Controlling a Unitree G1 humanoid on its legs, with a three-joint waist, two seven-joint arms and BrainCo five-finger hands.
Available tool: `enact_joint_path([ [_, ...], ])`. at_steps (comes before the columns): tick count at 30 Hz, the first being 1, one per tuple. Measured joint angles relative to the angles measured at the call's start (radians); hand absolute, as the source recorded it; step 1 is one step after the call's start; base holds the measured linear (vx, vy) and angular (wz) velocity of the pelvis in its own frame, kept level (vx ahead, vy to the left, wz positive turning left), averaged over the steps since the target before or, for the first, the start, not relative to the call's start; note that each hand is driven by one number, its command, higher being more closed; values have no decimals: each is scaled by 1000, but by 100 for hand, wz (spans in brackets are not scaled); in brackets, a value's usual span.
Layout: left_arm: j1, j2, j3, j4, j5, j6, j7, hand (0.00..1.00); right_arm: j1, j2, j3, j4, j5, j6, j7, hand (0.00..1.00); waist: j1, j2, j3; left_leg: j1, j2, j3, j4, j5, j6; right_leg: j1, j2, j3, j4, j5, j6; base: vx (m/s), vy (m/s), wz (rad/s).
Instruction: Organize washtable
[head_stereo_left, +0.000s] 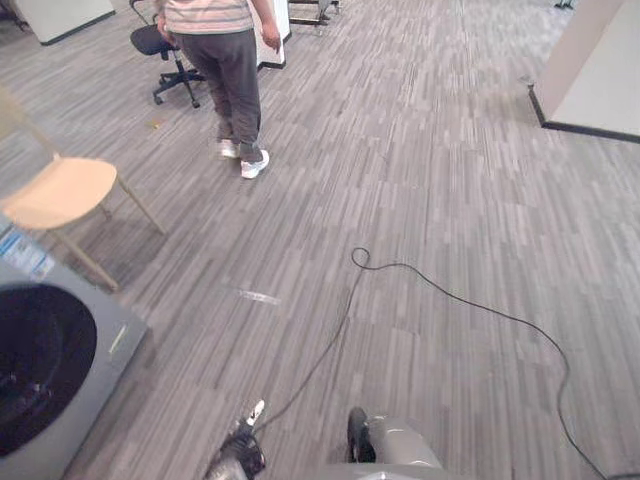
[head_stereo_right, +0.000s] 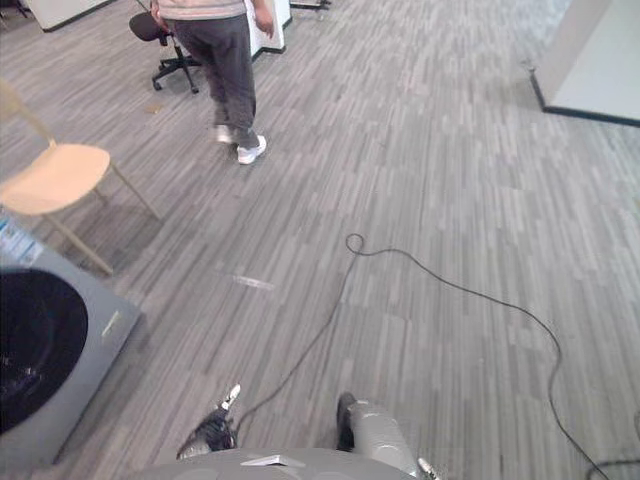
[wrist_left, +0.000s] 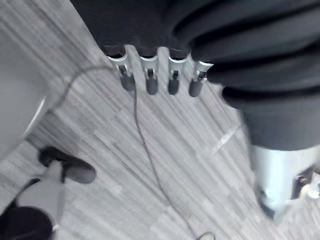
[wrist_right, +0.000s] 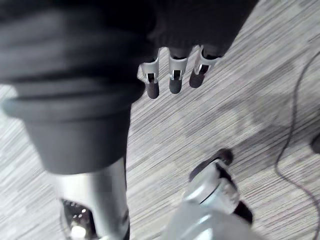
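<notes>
One grey carpeted floor (head_stereo_left: 420, 180). One grey washing machine (head_stereo_left: 112, 345) with a dark round door, on the floor at the robot's near left. One person (head_stereo_left: 232, 70) standing far off. Two chairs: one pale wooden chair (head_stereo_left: 60, 192) just beyond the machine, one black office chair (head_stereo_left: 155, 42) beside the person. Two hands: left hand (wrist_left: 151, 80), right hand (wrist_right: 174, 75), each hanging over the floor, fingers straight, loose, empty.

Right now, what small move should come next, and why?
Probably turn to look for the washtable: the left hand and right hand hang open and empty over grey striped carpet, with a grey front-loading washing machine, a pale wooden chair and a person nearby.
</notes>
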Motion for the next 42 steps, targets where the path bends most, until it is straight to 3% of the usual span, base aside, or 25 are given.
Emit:
enact_joint_path([
  [3, 46, 40, -17, -3, -19, -9, -24, 0, -60, 9, -5, 28, -13, 1, 3, 0, 34, -29, 21, -184, -12, 40, 224, -132, 63, 257, 31, 89, -117, -64, -23, 95, -206, -68],
  [6, 91, 90, -63, 20, -3, -9, -32, 0, -152, 11, -15, 103, -48, 3, 6, 0, 88, -61, 36, -319, -36, 97, -60, -254, 76, 435, -12, 182, -206, -70, -15, -121, -22, -103],
  [8, 130, 94, -57, 63, 0, 0, -33, 0, -181, 21, -32, 108, -48, -2, 10, 0, 104, -74, 22, -351, -52, 71, -472, -204, 34, 521, -56, 230, -269, -105, 7, -168, 80, -96],
  [9, 157, 85, -63, 94, 1, 10, -32, 0, -174, 10, -30, 112, -48, -3, 9, 0, 119, -31, 9, -372, -21, 10, -686, -161, 19, 577, -51, 266, -312, -126, 10, -55, 188, -92],
  [11, 210, 80, -57, 145, 2, 20, -32, 0, -139, 10, -25, 123, -49, 0, 9, 0, 126, -32, -22, -421, -36, 42, -584, -51, 40, 605, -94, 292, -240, -230, 44, 220, 195, -67],
  [12, 226, 70, -42, 178, 3, 30, -32, 0, -107, 9, -34, 127, -63, 3, 10, 0, 115, -67, -46, -420, -73, 63, -530, -30, 58, 540, -127, 288, -35, -262, 74, 655, 81, -25],
  [13, 233, 74, -36, 186, 2, 32, -33, 0, -81, 13, -60, 142, -80, 3, 12, 0, 112, -82, -62, -388, -104, 94, -526, -50, 88, 463, -153, 294, 181, -231, 136, 836, 63, -8],
  [14, 230, 93, -45, 185, 3, 35, -34, 0, -75, 15, -83, 160, -83, 4, 13, 0, 106, -108, -49, -335, -146, 103, -543, -77, 122, 391, -171, 308, 381, -114, 223, 921, -12, 53],
  [15, 204, 130, -83, 178, 3, 42, -30, 0, -61, 24, -102, 191, -87, 8, 13, 0, 61, -133, -19, -223, -213, 60, -596, -102, 150, 301, -182, 281, 646, 67, 252, 835, -63, 96],
  [18, 142, 157, -132, 123, 3, 41, -26, 0, -23, 25, -115, 185, -85, 8, 16, 0, 25, -102, 4, -25, -228, -36, -676, -151, 191, 127, -175, 141, 802, -19, 135, 643, -82, 81],
  [22, 29, 129, -167, 63, 1, 18, -12, 0, 8, 39, -120, 147, -86, 0, 21, 0, 11, -76, 11, 137, -187, -107, -751, -232, 218, -71, -154, 25, 372, -95, 142, 538, -133, 43],
  [24, -18, 110, -197, 19, 1, -2, -6, 0, 14, 47, -87, 145, -79, 2, 14, 0, -7, -97, 14, 224, -178, -150, -778, -311, 224, -80, -152, -22, -165, 94, 222, 712, -346, 43],
  [25, -31, 105, -211, 28, 2, 1, -5, 0, 13, 46, -88, 148, -76, 6, 12, 0, -22, -87, 6, 261, -163, -178, -800, -332, 224, -86, -150, -30, -167, 190, 220, 898, -464, 60],
  [26, -23, 67, -206, 30, 2, 3, -7, 0, 34, 27, -84, 130, -76, 8, 7, 0, -39, -57, -28, 298, -96, -203, -820, -342, 196, -92, -114, -69, -125, 220, 176, 878, -430, 66],
  [28, -35, 35, -175, 28, 2, 4, -15, 0, 28, 36, -81, 109, -76, 8, 1, 0, -30, -44, -36, 244, -94, -188, -637, -307, 127, -80, -98, -89, -71, 210, 110, 729, -381, 24],
  [29, -32, 12, -131, 18, 1, 3, -15, 0, 25, 28, -84, 98, -74, 8, 1, 0, -27, -40, -32, 179, -100, -174, -430, -225, 11, -22, -74, -89, -75, 174, 62, 418, -333, -7],
  [30, -34, 8, -114, 19, 1, 3, -14, 0, 26, 25, -83, 89, -73, 8, 1, 0, -24, -32, -28, 137, -105, -171, -325, -155, -28, 13, -62, -87, -82, 152, 39, 385, -294, -27],
  [31, -27, 12, -88, 23, -4, 3, -14, 0, 11, 15, -80, 69, -73, 8, 0, 0, -12, -23, -13, 39, -107, -150, -69, 71, -98, 101, -28, -62, -113, 105, -4, 231, -168, -45],
  [32, -20, 21, -89, 28, -10, 3, -14, 0, 0, 9, -80, 70, -72, 8, 0, 0, 0, -14, -8, -8, -95, -119, 37, 78, -92, 137, -6, -42, -120, 87, -23, 208, -171, -91],
  [34, 19, 58, -84, 29, -33, 7, -17, 0, -65, 8, -75, 77, -75, 9, -2, 0, 34, -30, 12, -182, -38, -11, 249, -49, 67, 302, 29, 44, -175, 36, -95, 51, -124, -101],
  [36, 18, 90, -102, 16, -40, 1, -18, 0, -110, 9, -55, 97, -75, 8, -6, 0, 67, -53, 26, -289, -32, 18, 129, -151, 84, 414, 10, 101, -243, 19, -93, -173, -21, -81],
  [37, 23, 96, -127, 18, -40, 1, -18, 0, -152, 8, -55, 116, -76, 8, -8, 0, 82, -59, 34, -336, -38, 26, -56, -189, 76, 469, -13, 138, -263, -8, -54, -196, 50, -79],
  [38, 27, 100, -135, 21, -40, 1, -18, 0, -162, 8, -55, 118, -76, 7, -9, 0, 85, -60, 35, -346, -44, 24, -173, -186, 67, 492, -27, 150, -270, -29, -46, -194, 113, -67],
  [40, 72, 98, -158, 21, -40, 1, -14, 0, -176, 5, -33, 112, -77, 3, -11, 0, 91, -23, 22, -344, -29, -1, -737, -103, 1, 573, -44, 196, -304, -118, -50, -120, 189, -47],
  [42, 115, 98, -170, 48, -43, 5, -12, 0, -143, -12, -8, 118, -79, 3, -11, 0, 102, -17, 7, -388, -11, 17, -762, -83, 13, 646, -65, 230, -315, -188, -42, 252, 194, -55],
])
